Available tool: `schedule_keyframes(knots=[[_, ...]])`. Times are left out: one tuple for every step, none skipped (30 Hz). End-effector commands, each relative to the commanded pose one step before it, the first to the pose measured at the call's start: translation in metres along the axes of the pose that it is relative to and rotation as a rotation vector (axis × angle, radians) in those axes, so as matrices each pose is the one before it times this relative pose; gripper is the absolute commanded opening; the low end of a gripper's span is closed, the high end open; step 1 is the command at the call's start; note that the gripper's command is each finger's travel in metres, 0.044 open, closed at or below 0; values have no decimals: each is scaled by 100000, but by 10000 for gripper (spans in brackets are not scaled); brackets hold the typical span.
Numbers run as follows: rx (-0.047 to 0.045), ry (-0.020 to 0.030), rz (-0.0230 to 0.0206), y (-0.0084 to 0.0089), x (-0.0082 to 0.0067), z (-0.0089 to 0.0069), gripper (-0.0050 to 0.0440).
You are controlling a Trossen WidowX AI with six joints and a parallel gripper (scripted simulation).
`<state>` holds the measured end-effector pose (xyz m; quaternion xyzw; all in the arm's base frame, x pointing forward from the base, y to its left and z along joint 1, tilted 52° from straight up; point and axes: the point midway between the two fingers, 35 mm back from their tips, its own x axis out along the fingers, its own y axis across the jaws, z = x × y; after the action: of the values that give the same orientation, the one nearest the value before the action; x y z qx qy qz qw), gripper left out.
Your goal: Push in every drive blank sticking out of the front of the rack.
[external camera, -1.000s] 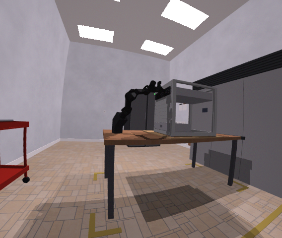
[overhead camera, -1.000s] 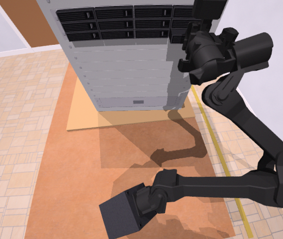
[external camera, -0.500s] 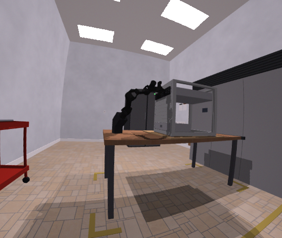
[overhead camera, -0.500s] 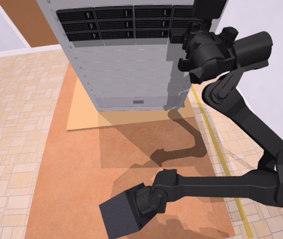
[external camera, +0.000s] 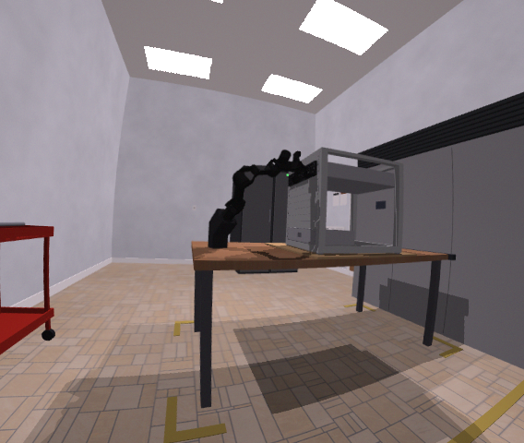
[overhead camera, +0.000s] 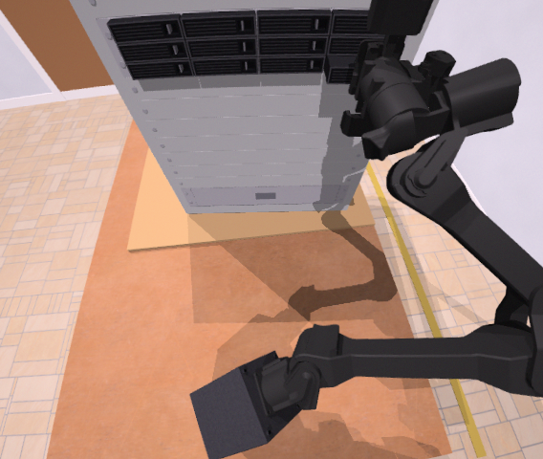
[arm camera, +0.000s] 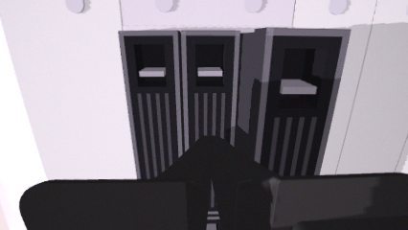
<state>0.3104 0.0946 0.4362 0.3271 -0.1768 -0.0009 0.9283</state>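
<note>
The grey rack [overhead camera: 242, 123] stands on a tan mat on the table; it also shows in the exterior view [external camera: 343, 205]. Rows of black drive blanks fill the top of its front. In the right-hand column one blank [overhead camera: 336, 73] sticks out of the front. In the wrist view this blank [arm camera: 299, 101] looks larger and nearer than the two flush blanks [arm camera: 152, 101] beside it. My gripper [arm camera: 209, 144] is shut and empty. Its tips point at the edge between the middle blank [arm camera: 210, 91] and the protruding one, close to the rack front. In the top view my wrist [overhead camera: 363, 59] hides the fingertips.
The arm's base [overhead camera: 234, 409] sits near the table's front edge, and the arm reaches up along the right side. A yellow floor line [overhead camera: 410, 276] runs past the table's right edge. A red cart [external camera: 5, 286] and tall grey cabinets [external camera: 482, 229] stand away from the table.
</note>
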Motion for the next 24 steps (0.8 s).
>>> schedule_keyframes(knots=[[412,-249,462,276,213,169,-50],[0,0,0,0,0,0,-50],[0,0,0,0,0,0,-50],[0,0,0,0,3,0,-50],[0,0,0,0,0,0,-50],[0,0,0,0,0,0,-50],[0,0,0,1,19,2,-50],[0,0,0,1,40,4,-50],[0,0,0,2,56,6,-50],[0,0,0,2,62,7,-50],[0,0,0,2,56,6,-50],[0,0,0,1,40,4,-50],[0,0,0,0,19,2,-50],[0,0,0,0,3,0,-50],[0,0,0,0,0,0,-50],[0,0,0,0,0,0,-50],[0,0,0,0,0,0,-50],[0,0,0,0,0,0,-50],[0,0,0,0,0,0,-50],[0,0,0,0,0,0,-50],[0,0,0,0,3,0,-50],[0,0,0,0,0,0,-50],[0,0,0,0,0,0,-50],[0,0,0,0,19,0,-50]])
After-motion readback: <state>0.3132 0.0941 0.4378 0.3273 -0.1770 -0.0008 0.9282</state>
